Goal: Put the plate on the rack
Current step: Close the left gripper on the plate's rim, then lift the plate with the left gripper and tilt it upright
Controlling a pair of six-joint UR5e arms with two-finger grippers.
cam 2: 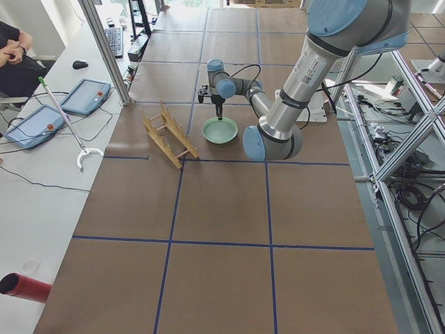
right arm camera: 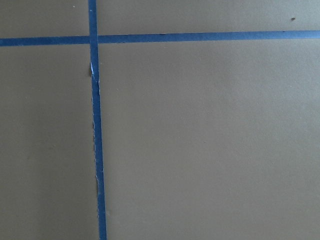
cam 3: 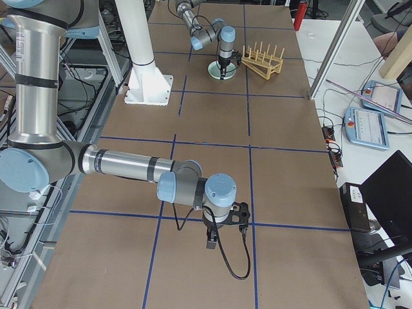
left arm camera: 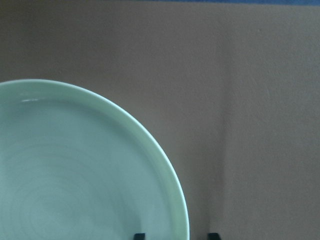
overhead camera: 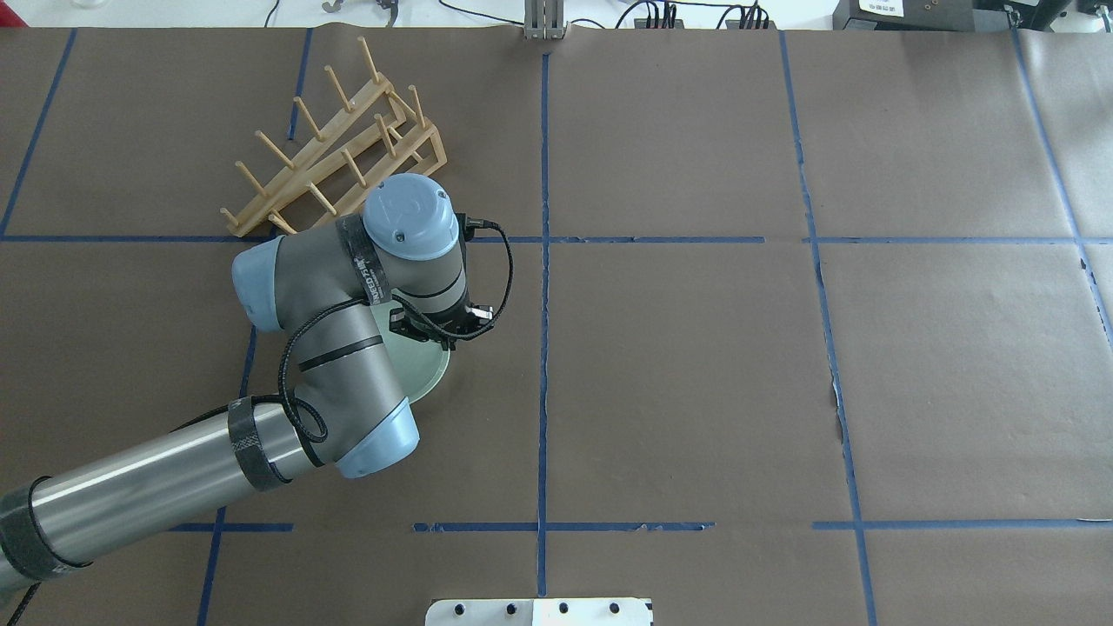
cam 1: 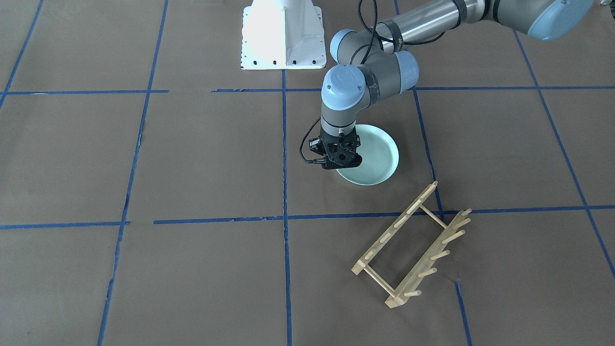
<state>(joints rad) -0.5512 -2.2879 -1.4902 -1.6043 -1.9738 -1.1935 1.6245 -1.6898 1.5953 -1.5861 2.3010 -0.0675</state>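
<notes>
The pale mint-green plate point(cam 1: 379, 154) lies flat on the brown table, also in the left wrist view point(left arm camera: 75, 175) and partly under the arm in the overhead view point(overhead camera: 428, 372). My left gripper point(left arm camera: 176, 235) is nearly shut and low over the plate's edge, one fingertip point(left arm camera: 140, 235) inside the rim and one outside; its black body point(cam 1: 340, 154) hides that edge. The wooden rack point(cam 1: 413, 245) stands apart from the plate, beyond it in the overhead view point(overhead camera: 335, 156). My right gripper point(cam 3: 211, 243) shows only in the exterior right view; I cannot tell whether it is open or shut.
The white robot base point(cam 1: 282, 38) stands at the table's robot side. Blue tape lines point(overhead camera: 544, 261) grid the brown paper. An operators' desk with tablets point(cam 2: 83, 97) runs beside the rack's side of the table. The right wrist view shows only paper and tape.
</notes>
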